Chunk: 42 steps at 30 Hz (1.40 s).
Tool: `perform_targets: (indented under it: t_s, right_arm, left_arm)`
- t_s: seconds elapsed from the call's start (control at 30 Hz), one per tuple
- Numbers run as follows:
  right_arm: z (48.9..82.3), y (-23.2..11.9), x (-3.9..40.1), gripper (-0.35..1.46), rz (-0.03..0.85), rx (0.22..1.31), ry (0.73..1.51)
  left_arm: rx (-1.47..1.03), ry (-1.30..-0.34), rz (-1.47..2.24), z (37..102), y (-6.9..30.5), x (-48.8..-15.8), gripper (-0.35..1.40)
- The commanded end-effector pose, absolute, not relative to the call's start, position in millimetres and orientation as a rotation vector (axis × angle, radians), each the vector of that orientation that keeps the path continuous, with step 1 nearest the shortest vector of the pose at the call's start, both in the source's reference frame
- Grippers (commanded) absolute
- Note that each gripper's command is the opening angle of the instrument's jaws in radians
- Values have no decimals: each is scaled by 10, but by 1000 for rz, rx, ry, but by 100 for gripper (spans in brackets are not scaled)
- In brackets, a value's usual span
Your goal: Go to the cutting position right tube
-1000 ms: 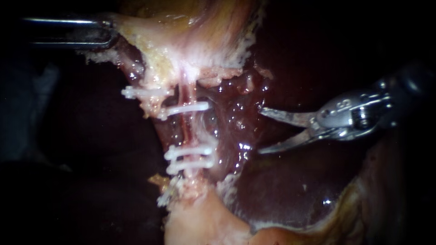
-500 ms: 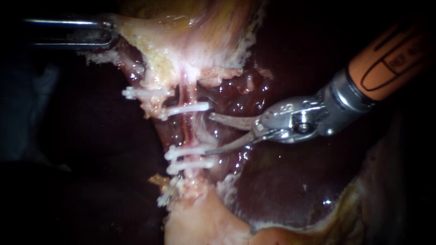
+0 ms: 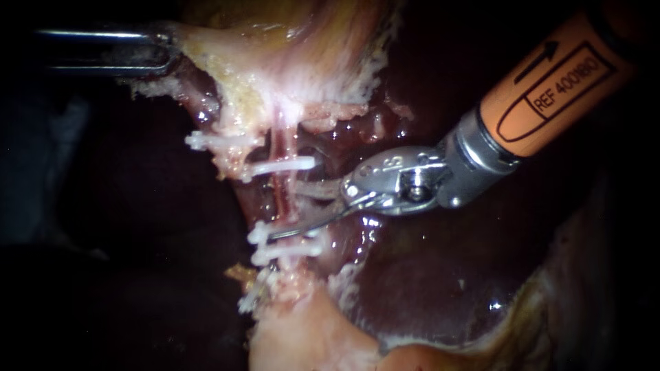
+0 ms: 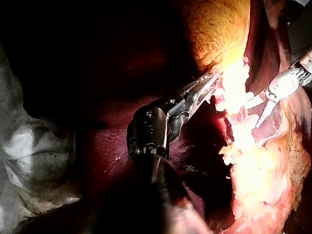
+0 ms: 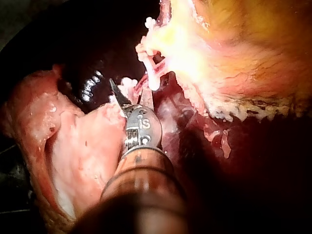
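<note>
Endoscope view puts the right instrument (image 3: 285, 209) nearest, its orange sleeve (image 3: 550, 89) and metal wrist coming in from the upper right and covering part of the dark liver (image 3: 426, 275) behind. Its two thin blades stand apart, with a clear gap between them. The lower blade lies across the front of the reddish tube (image 3: 278, 196) and its tip is just above the lower pair of white clips (image 3: 289, 240). The upper blade reaches toward the tube's far side and is partly lost against wet tissue. The tube runs down from the gallbladder (image 3: 289, 62) and sits between the open blades, on the bare stretch below the upper clip (image 3: 278, 166). One more clip (image 3: 220, 141) sits higher and to the left, clear of the blades. Right wrist view shows the same spread blades (image 5: 130, 92) just short of the clips, with pale tissue close beside the shaft. Farthest back, the left instrument (image 3: 168, 51) enters from the left, its jaws clamped on the gallbladder's edge, as the left wrist view (image 4: 212, 83) also shows.
</note>
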<state>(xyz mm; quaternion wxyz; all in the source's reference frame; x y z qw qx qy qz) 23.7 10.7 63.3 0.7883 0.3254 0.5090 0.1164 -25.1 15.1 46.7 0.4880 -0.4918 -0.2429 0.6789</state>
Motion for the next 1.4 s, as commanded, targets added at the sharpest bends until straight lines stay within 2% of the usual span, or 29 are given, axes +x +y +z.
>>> perform_targets:
  t_s: [0.03, 0.2, 0.43, 0.83, 1.17, 1.4]
  right_arm:
    - [634, 107, 241, 126, 247, 709, 1108]
    - [635, 108, 259, 123, 236, 744, 1114]
    - [639, 105, 281, 121, 281, 754, 1119]
    - [635, 103, 292, 121, 301, 777, 1151]
    - [596, 101, 290, 118, 274, 864, 1236]
    - [566, 103, 286, 118, 281, 885, 1261]
  left_arm:
    - [-1196, -590, 1651, 466, 151, -251, -35]
    - [-1195, -590, 1651, 466, 151, -251, -35]
    - [-1195, -590, 1650, 466, 151, -252, -35]
    - [-1195, -589, 1650, 466, 151, -253, -35]
    - [-1195, -589, 1650, 466, 151, -253, -35]
    - [-1195, -589, 1650, 467, 151, -253, -35]
